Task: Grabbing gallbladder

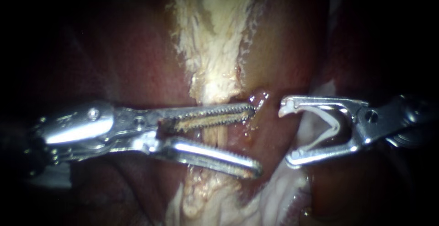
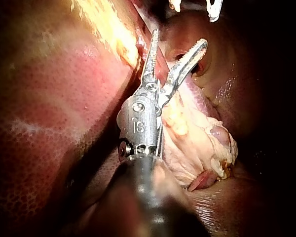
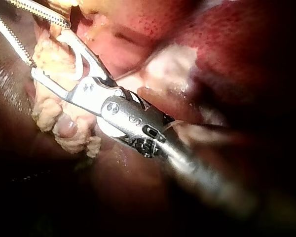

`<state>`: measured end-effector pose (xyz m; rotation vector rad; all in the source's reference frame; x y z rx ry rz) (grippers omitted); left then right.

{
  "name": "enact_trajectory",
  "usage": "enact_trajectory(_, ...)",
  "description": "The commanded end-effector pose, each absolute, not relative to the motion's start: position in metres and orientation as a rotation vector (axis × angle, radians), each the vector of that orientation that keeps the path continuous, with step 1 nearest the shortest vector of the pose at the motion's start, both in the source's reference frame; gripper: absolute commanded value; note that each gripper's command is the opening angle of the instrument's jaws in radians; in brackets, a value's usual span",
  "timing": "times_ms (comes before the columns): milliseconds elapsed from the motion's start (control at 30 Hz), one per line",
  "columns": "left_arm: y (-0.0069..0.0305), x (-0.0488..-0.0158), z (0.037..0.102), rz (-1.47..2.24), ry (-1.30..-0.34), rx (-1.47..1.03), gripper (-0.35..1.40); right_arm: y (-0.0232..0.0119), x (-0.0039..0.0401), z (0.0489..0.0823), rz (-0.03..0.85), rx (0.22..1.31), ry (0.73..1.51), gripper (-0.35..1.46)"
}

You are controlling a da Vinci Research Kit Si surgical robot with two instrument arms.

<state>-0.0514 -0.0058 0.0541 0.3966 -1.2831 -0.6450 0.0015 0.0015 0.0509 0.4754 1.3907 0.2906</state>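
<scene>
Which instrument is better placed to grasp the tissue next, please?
Probably left: the left instrument has its toothed pincer open astride the pale fibrous tissue strip, while the right instrument beside it holds a white V-shaped clip.

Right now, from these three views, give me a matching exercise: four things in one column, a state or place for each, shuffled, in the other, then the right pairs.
1 left instrument
2 right instrument
3 white clip
4 pale tissue strip

A spread in a V between two jaws
B toothed jaws open, gap showing
C runs down the endoscope view's middle, crossed by toothed jaws
D jaws open around a clip

Pairs: 1-B, 2-D, 3-A, 4-C
</scene>
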Motion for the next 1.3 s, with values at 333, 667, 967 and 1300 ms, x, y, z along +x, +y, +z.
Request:
enact_trajectory(333,-0.0057,-0.0512,0.0538,-0.645,-1.283,0.399,0.61,0.0015,0.0015,0.0509,0.291,0.475,1.391,0.55)
enact_trajectory(667,-0.006,-0.0501,0.0529,-0.645,-1.293,0.403,0.66,0.0015,0.0014,0.0509,0.29,0.475,1.391,0.55)
enact_trajectory(967,-0.0085,-0.0455,0.05,-0.678,-1.282,0.368,0.69,0.0015,0.0012,0.051,0.288,0.476,1.39,0.55)
enact_trajectory(1300,-0.0092,-0.0411,0.0459,-0.843,-1.211,0.256,0.57,0.0015,0.0013,0.051,0.289,0.476,1.39,0.55)
